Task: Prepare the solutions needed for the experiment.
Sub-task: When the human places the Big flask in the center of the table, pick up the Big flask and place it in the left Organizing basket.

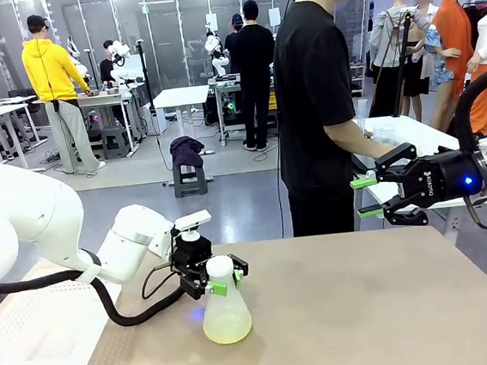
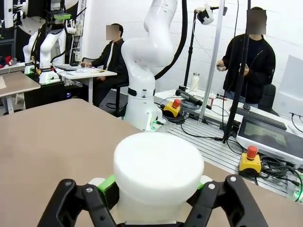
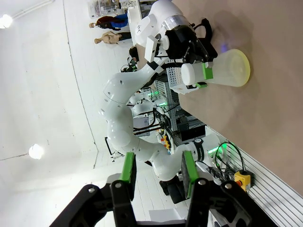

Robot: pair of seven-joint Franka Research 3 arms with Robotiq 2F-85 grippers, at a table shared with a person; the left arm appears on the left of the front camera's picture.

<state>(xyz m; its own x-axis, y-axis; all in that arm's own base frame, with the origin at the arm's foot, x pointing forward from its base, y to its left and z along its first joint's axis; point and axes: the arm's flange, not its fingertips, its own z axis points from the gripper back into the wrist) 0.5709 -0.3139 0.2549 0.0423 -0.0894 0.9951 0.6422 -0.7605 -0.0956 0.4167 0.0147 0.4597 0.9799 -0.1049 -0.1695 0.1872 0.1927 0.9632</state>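
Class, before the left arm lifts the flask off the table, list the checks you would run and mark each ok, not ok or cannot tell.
1. Left end effector closed on the flask neck: ok.
2. Flask upright on the table: ok.
3. Pale yellow-green liquid sits low in the flask: ok.
4. Flask mouth capped: cannot tell.
5. Right end effector off to the side above the table, jaws apart, holding nothing: ok.
6. Person turned away at the far edge: ok.
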